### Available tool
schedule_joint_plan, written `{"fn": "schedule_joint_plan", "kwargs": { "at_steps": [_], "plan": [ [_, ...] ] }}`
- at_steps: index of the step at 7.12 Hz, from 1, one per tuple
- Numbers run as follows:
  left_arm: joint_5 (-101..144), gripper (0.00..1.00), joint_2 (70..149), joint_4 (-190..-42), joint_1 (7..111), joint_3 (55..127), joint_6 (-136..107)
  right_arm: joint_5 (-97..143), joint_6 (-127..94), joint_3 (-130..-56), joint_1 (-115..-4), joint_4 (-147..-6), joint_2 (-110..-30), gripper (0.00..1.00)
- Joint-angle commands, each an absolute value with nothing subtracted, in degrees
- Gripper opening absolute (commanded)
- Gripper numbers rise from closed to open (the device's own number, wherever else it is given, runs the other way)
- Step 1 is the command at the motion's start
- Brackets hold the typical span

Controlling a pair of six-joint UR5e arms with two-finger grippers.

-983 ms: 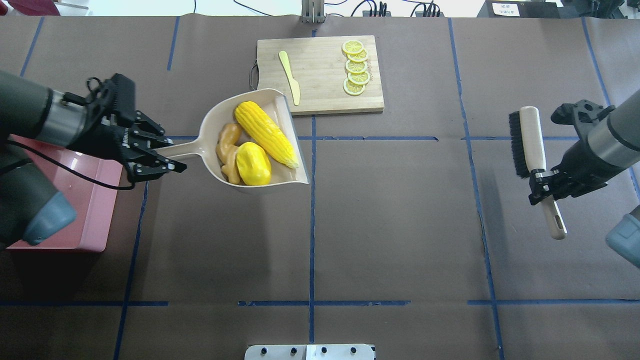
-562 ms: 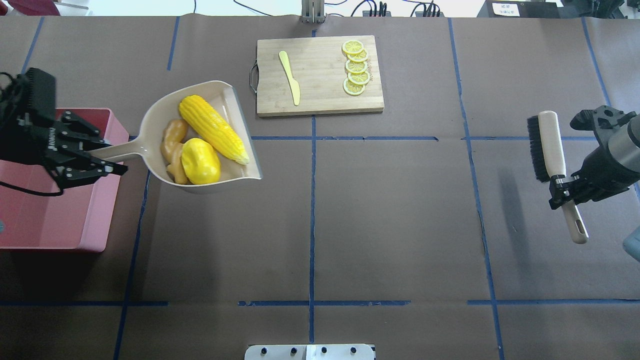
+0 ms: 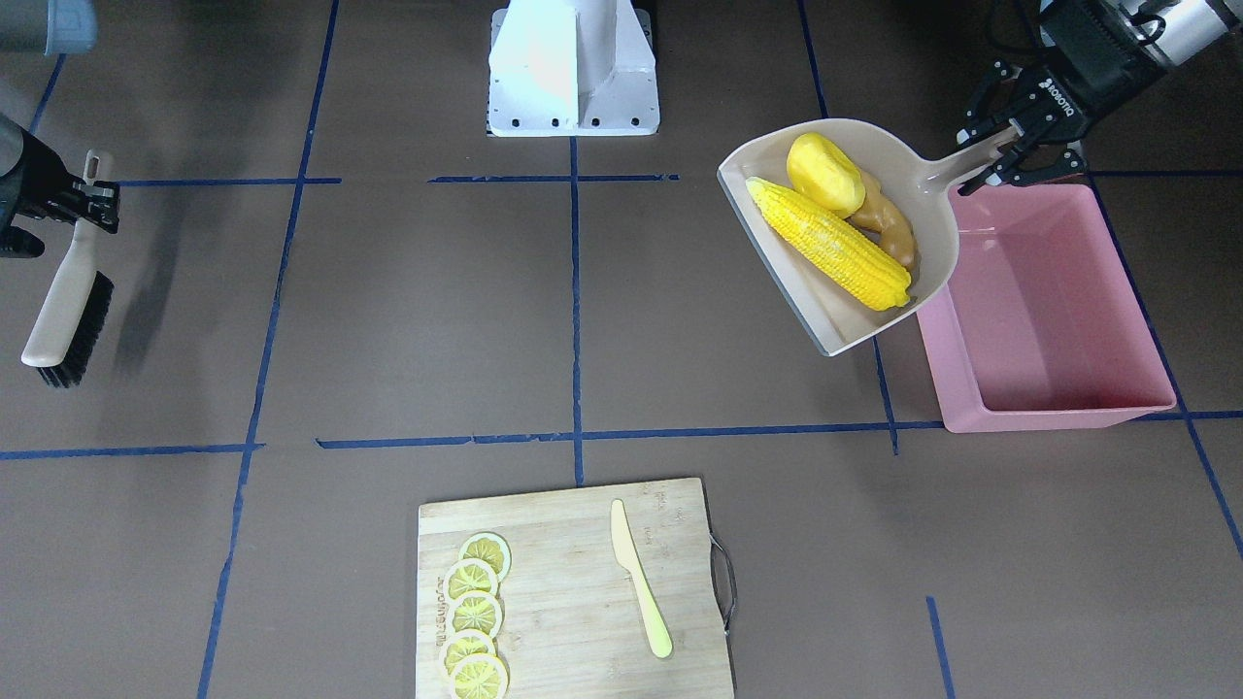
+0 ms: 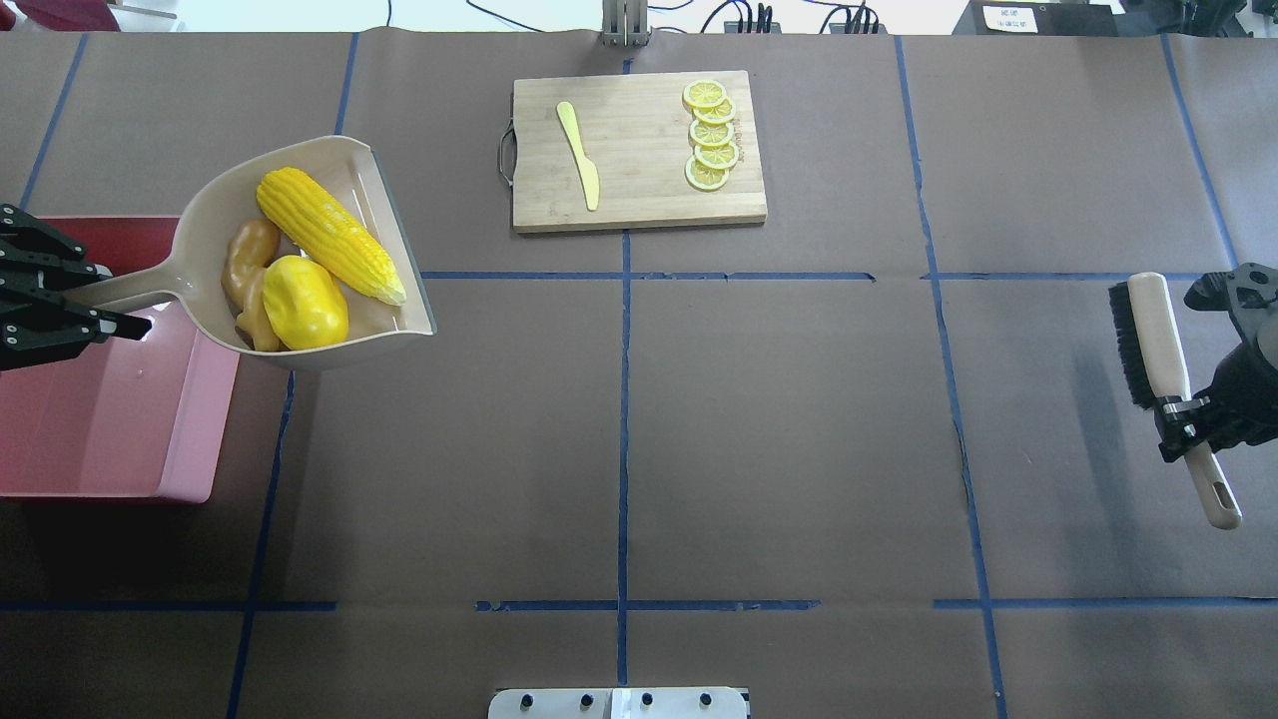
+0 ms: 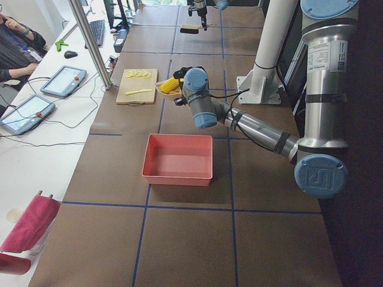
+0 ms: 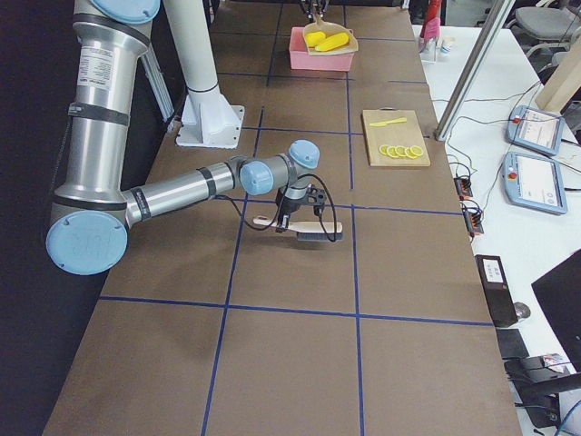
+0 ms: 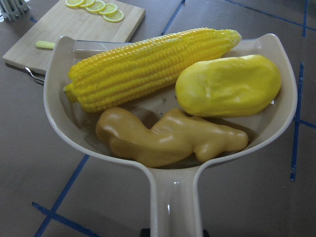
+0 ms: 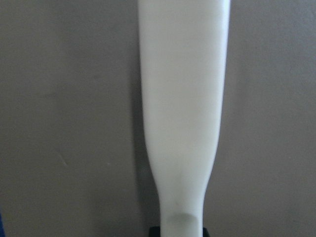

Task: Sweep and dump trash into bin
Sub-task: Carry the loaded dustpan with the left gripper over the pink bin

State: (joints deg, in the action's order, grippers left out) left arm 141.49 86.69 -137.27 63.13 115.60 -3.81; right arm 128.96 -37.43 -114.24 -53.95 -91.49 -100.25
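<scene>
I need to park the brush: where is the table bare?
Bare: the whole middle between the cutting board and the robot's side, stretching from the bin to the brush. Crowded: the left end, where the loaded dustpan hangs by the bin.

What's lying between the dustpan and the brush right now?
Nothing; overhead shows bare table between dustpan and brush. The cutting board sits off that line.

Robotics lab: teach pendants, blue tape grid on paper-covered table, industrial arm.
</scene>
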Motion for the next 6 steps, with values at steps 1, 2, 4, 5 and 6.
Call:
{"fn": "schedule_joint_plan", "kwargs": {
  "at_steps": [1, 2, 4, 5, 6],
  "plan": [
    [142.0, 0.0, 85.5, -137.3, 65.0, 116.1, -3.7, 129.3, -37.4, -112.1, -51.8, -91.1, -100.7, 0.02],
    [142.1, 0.0, 85.0, -137.3, 65.1, 116.1, -3.7, 129.6, -37.4, -112.0, -50.5, -91.1, -100.7, 0.02],
    [142.7, 0.0, 84.9, -137.2, 66.0, 116.1, -3.4, 129.9, -37.4, -111.4, -49.1, -91.2, -100.6, 0.07],
    [142.8, 0.0, 84.9, -137.1, 66.4, 116.1, -3.4, 130.8, -37.5, -110.9, -49.1, -91.3, -100.5, 0.35],
    [142.8, 0.0, 84.8, -137.1, 66.4, 116.1, -3.4, 131.1, -37.6, -110.8, -49.1, -91.4, -100.5, 0.69]
  ]
}}
